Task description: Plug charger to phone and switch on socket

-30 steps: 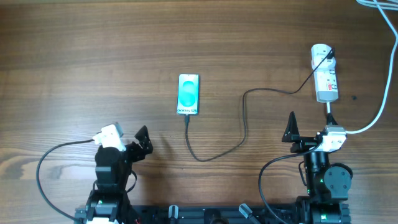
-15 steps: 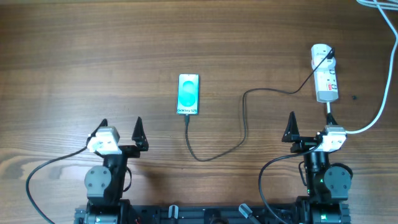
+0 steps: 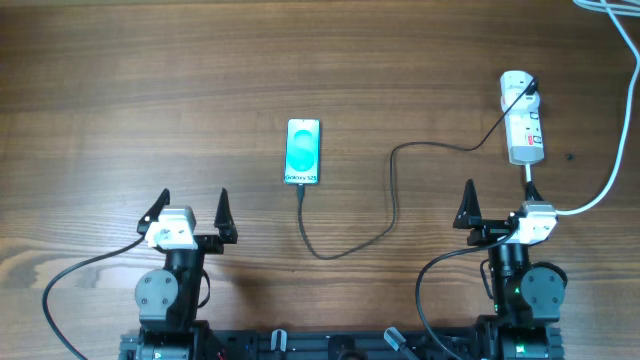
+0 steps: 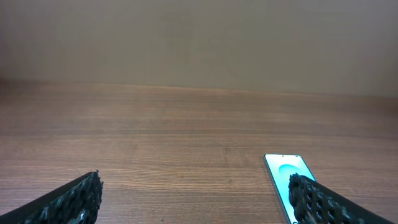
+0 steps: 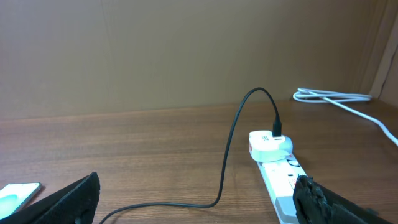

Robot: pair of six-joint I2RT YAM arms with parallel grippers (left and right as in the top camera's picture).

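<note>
The phone [image 3: 303, 152] lies flat mid-table with its teal-green screen up; it also shows in the left wrist view [image 4: 281, 173] and at the lower left edge of the right wrist view [image 5: 15, 193]. The charger [image 3: 393, 190], a thin black cable, curves from the phone's near edge, where its tip meets the phone, to the socket [image 3: 523, 130]; it also shows in the right wrist view [image 5: 227, 162]. The socket, a white power strip, lies at the right and shows in the right wrist view [image 5: 280, 168]. My left gripper [image 3: 192, 208] is open and empty near the front. My right gripper [image 3: 497, 205] is open and empty just in front of the socket.
A thick white cable [image 3: 610, 180] runs from the right arm's side up to the far right corner. It also lies on the table at the right in the right wrist view [image 5: 336, 99]. A wall stands behind the table's far edge.
The left arm has swung from a turned, rightward pose to face straight ahead, its gripper now open and level. The right arm, phone, charger and socket have not moved.
</note>
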